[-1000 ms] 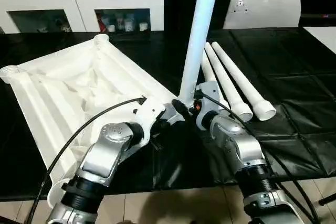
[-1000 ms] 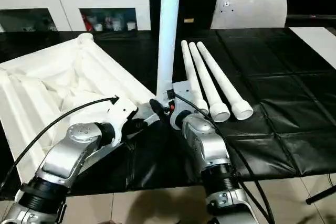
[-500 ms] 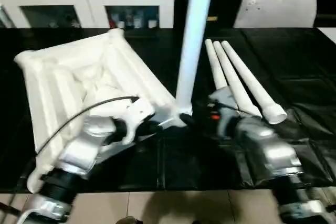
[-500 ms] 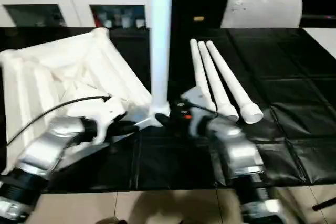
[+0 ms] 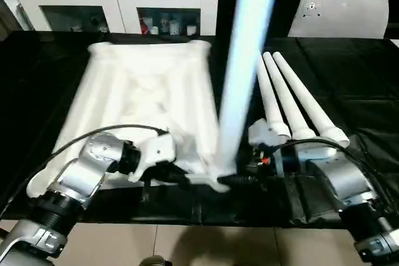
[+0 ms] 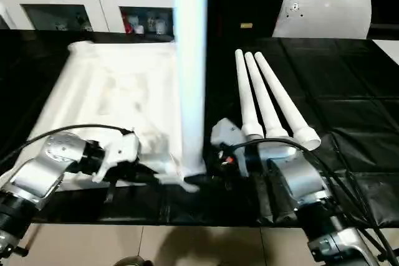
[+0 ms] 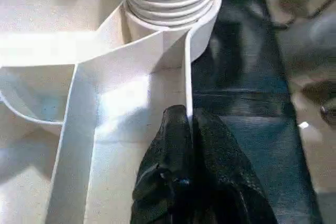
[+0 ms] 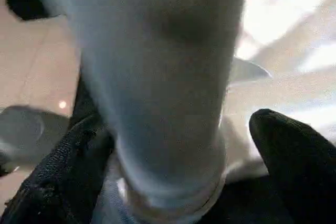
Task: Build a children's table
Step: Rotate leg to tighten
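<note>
Left gripper (image 7: 190, 129) clamped on tabletop (image 5: 143, 91) rib; right gripper (image 5: 240, 179) spread beside upright leg (image 5: 240, 73).

Two head views look forward and down from just above the robot's silver forearms, which enter from the lower corners; both take in the black table (image 5: 349, 101), with the white tabletop (image 5: 143, 91) at centre left, the upright leg (image 5: 240, 73) in the middle and three loose legs (image 6: 268, 101) at right; the right eye sits slightly aside, so everything lies a little further left in its frame. The left wrist view looks very closely along its black fingers (image 7: 181, 171) at a rib of the tabletop's underside, beside the corner socket (image 7: 170, 3); the right wrist view faces the upright leg's base from very near, between its own fingers (image 8: 286, 156).
</note>
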